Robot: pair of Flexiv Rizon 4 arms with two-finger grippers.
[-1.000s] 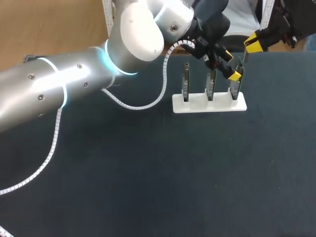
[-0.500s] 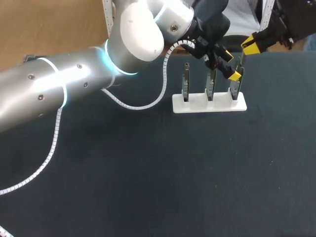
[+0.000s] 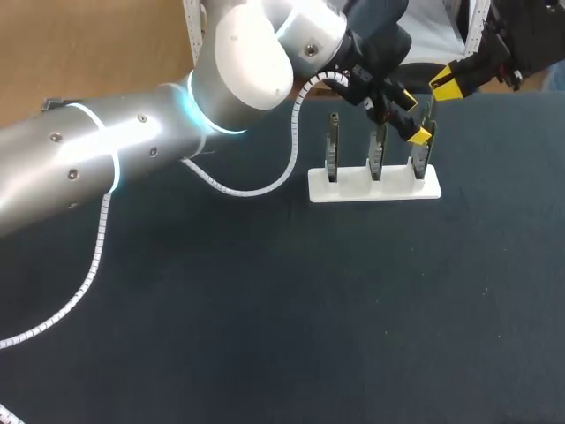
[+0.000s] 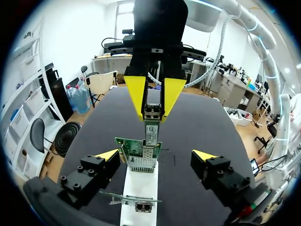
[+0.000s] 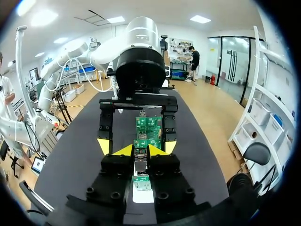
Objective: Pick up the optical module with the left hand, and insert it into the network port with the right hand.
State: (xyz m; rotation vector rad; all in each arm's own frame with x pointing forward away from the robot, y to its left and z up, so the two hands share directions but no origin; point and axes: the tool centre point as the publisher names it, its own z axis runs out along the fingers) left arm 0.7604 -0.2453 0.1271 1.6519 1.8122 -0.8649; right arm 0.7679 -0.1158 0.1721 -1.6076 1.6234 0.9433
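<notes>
dark cloth covers the table (image 3: 265, 309) under a white stand (image 3: 373, 187). left gripper (image 4: 156, 155) gapes wide, empty; right gripper (image 5: 140, 150) pinches the optical module (image 4: 151, 123).

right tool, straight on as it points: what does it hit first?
Probably the green network card, right ahead of the right tool and the optical module it holds. The left tool sits just beyond; depth unclear.
</notes>
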